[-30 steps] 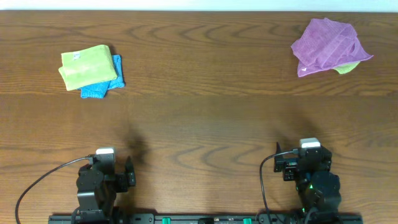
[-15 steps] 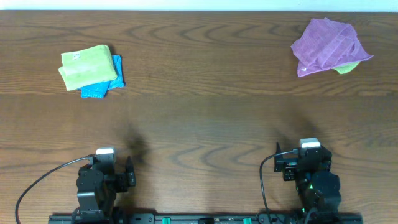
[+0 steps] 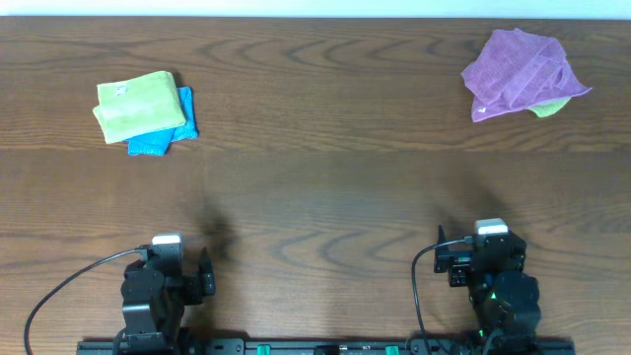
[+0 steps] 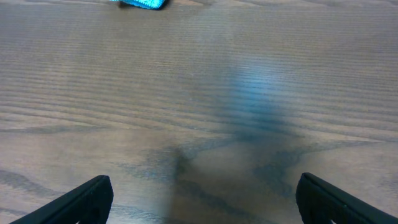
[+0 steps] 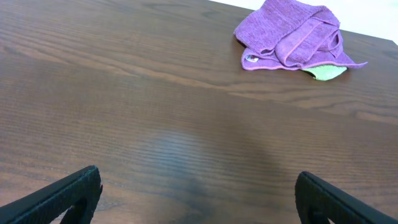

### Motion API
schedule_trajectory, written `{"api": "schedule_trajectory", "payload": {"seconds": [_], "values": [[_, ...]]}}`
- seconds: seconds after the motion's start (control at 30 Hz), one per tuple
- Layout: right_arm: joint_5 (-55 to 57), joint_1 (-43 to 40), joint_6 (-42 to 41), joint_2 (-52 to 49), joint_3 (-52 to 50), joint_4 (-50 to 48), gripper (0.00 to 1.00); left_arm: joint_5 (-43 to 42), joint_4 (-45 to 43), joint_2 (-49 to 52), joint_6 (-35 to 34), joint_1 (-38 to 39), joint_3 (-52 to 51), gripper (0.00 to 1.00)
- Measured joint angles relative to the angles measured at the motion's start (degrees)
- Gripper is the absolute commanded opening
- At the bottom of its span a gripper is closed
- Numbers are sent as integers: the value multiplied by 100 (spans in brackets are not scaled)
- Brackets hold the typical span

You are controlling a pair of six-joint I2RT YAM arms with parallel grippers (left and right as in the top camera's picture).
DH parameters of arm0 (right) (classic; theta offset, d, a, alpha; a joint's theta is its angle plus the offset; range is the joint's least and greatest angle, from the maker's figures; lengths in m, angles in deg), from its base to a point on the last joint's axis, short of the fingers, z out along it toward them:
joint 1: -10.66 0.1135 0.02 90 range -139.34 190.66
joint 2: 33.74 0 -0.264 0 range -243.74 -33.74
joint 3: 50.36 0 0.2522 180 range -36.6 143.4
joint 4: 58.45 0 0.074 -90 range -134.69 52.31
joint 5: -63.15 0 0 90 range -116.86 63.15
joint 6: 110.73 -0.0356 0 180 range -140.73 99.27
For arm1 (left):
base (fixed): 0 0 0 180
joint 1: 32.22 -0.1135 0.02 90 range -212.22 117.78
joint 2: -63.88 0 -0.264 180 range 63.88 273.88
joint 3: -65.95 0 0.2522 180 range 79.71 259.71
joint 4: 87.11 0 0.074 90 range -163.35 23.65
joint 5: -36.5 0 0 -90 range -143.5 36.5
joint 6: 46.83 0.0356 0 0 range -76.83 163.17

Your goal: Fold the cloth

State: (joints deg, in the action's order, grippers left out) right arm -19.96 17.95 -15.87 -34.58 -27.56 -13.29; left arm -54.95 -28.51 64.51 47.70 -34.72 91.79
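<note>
Snagging green cloth (image 5: 323,73) under crumpled purple cloth (image 5: 292,34) was judged likely; left gripper (image 4: 205,199), right gripper (image 5: 196,196) were seen spread wide, empty

On the surface (image 3: 315,197) two groups of cloths lie toward the far side, well apart from each other. At the far left, a folded cloth (image 3: 133,106) rests on a second folded cloth (image 3: 153,144), whose right and near edges stick out from under it. At the far right, a crumpled cloth (image 3: 521,69) lies over another cloth (image 3: 553,106), which shows only at its near right corner. The two arms sit at the near edge, the left claw (image 4: 202,199) on the left side and the right claw (image 5: 199,196) on the right, each well short of the cloths beyond it
</note>
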Motion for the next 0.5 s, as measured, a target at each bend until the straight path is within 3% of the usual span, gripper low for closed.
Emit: {"api": "schedule_trajectory", "payload": {"seconds": [0.27,0.5], "values": [[0,-96,-83,-90,0,-129,99,0,0,0,0,0,0,95],[-4,-623,-579,-1508,933,-251,99,0,-7,0,0,0,-11,95]]}}
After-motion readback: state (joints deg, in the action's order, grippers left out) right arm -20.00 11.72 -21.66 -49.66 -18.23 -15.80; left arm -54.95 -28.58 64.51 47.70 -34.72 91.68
